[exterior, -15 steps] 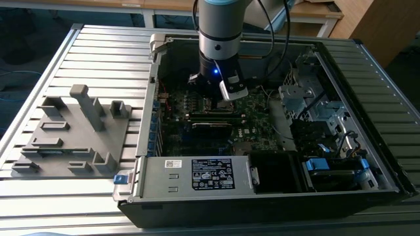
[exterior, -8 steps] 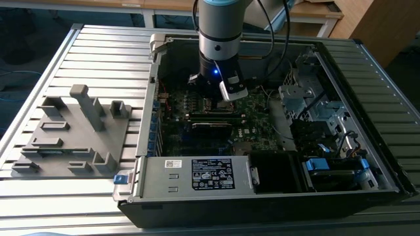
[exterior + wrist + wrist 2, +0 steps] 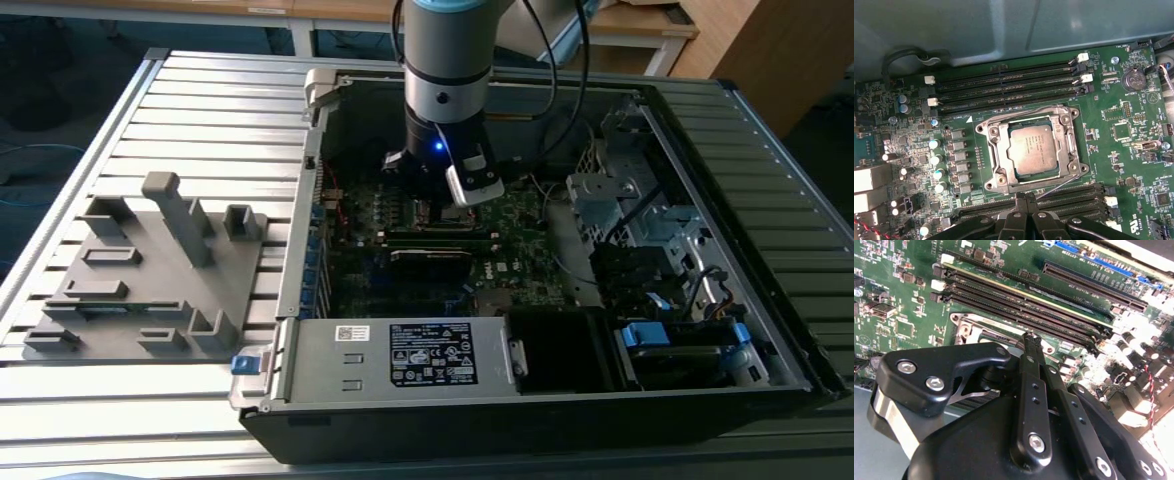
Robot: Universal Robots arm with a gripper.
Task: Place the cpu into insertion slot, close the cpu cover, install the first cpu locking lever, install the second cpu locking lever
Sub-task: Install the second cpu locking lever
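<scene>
The arm reaches down into an open computer case (image 3: 747, 330) that lies on a slatted metal table (image 3: 200, 90). The gripper (image 3: 1026, 200) hangs low over the green circuit board (image 3: 1124, 150), just beside the insertion slot (image 3: 1030, 148). In both wrist views its two black fingers (image 3: 1029, 355) are pressed together with nothing held between them.

In the first wrist view the cpu (image 3: 1033, 149) lies flat in the insertion slot, its dull silver top showing through the square window. The cpu cover (image 3: 999, 150) appears to lie down over the socket as a silvery frame around the chip, though how fully it seats cannot be judged from this angle. Thin wire levers (image 3: 1064, 185) run along the socket's edges; whether they are latched cannot be told.

Long black memory slots (image 3: 1004, 85) flank the socket on two sides. In the exterior view a labelled grey power supply box (image 3: 400, 355) fills the near side of the case, and a grey fixture plate (image 3: 147, 270) with upright blocks rests on the table at the exterior view's left.
</scene>
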